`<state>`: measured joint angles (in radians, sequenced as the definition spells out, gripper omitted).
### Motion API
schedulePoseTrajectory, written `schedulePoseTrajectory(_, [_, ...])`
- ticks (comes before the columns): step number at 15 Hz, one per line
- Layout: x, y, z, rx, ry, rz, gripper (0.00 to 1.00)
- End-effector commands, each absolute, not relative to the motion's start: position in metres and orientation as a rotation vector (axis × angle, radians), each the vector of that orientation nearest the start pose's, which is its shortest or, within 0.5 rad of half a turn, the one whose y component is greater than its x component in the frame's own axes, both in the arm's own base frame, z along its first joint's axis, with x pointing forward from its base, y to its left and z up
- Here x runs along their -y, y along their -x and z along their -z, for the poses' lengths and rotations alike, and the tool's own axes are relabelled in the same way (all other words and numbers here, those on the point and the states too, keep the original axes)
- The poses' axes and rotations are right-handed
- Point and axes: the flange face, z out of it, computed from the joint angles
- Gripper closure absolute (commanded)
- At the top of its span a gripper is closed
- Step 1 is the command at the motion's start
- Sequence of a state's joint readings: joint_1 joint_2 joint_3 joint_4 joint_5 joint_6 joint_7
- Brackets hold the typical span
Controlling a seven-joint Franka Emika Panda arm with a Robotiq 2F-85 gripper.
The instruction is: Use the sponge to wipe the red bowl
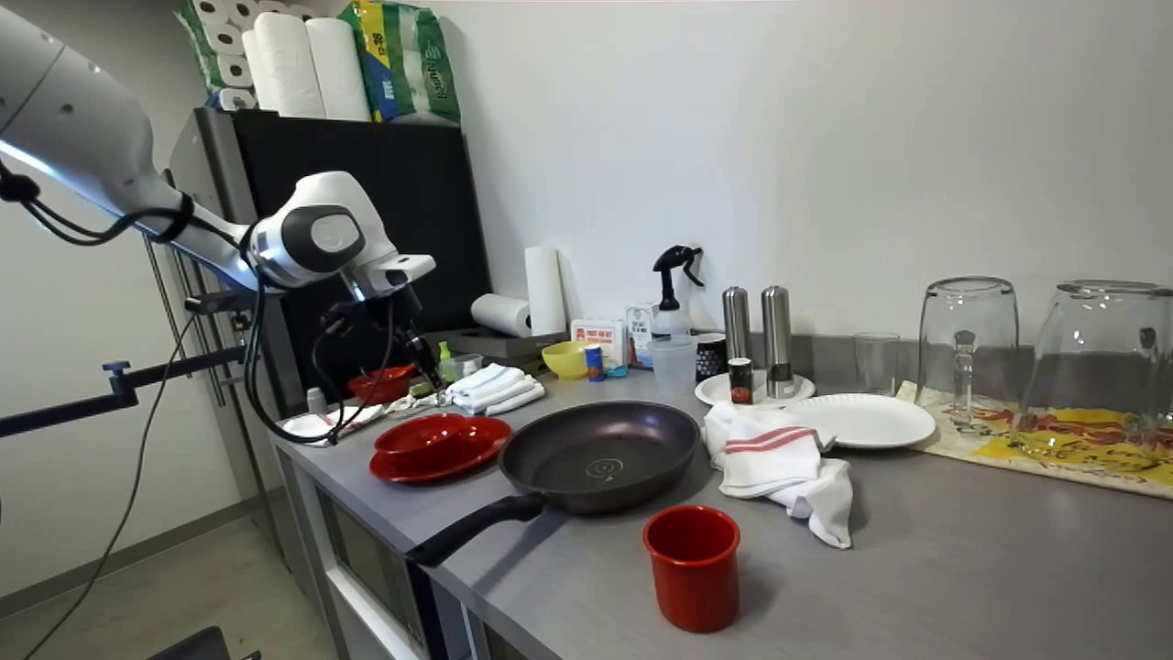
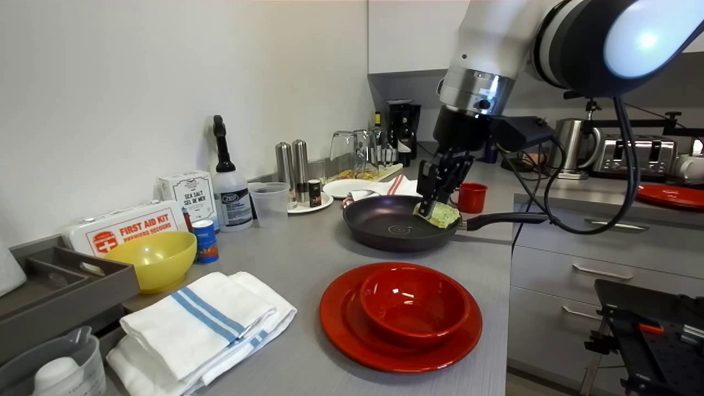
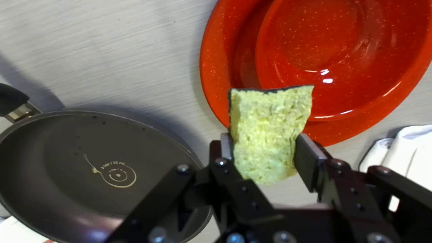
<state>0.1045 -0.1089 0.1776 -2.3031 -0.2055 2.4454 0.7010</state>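
The glossy red bowl point(image 2: 418, 311) rests on a wider red plate point(image 2: 341, 330), close to the counter's front edge. Seen from the wrist, the bowl point(image 3: 320, 44) fills the upper right, its inside facing up. A yellow-green sponge point(image 3: 270, 128) with a dark thin backing sits between the finger pads of my gripper point(image 3: 265, 143), which is shut on it. In an exterior view the sponge point(image 2: 443, 215) lines up with the pan and stands apart from the bowl; its exact height cannot be told. In the wrist view it covers part of the bowl's and plate's edges.
A black frying pan point(image 2: 396, 225) stands beside the plate, its handle point(image 1: 476, 532) jutting past the counter edge. Folded white towels point(image 2: 214, 324) lie on the plate's opposite side. A red cup point(image 1: 694, 568), a yellow bowl point(image 2: 154, 258) and a second red bowl point(image 1: 380, 385) are around.
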Motion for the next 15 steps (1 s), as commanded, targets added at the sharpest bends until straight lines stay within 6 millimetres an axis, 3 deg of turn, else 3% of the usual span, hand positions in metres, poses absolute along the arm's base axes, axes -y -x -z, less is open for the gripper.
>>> schedulePoseTrajectory(1, [-0.164,-0.510,-0.417,-0.368,3.106,0.462,0.77])
schedulePoseTrajectory(4, [-0.176,-0.518,-0.406,-0.337,3.124,0.444,0.77])
schedulePoseTrajectory(12, [-0.189,-0.551,-0.350,-0.306,3.206,0.341,0.77])
schedulePoseTrajectory(15, [-0.203,-0.559,-0.343,-0.280,3.208,0.315,0.77])
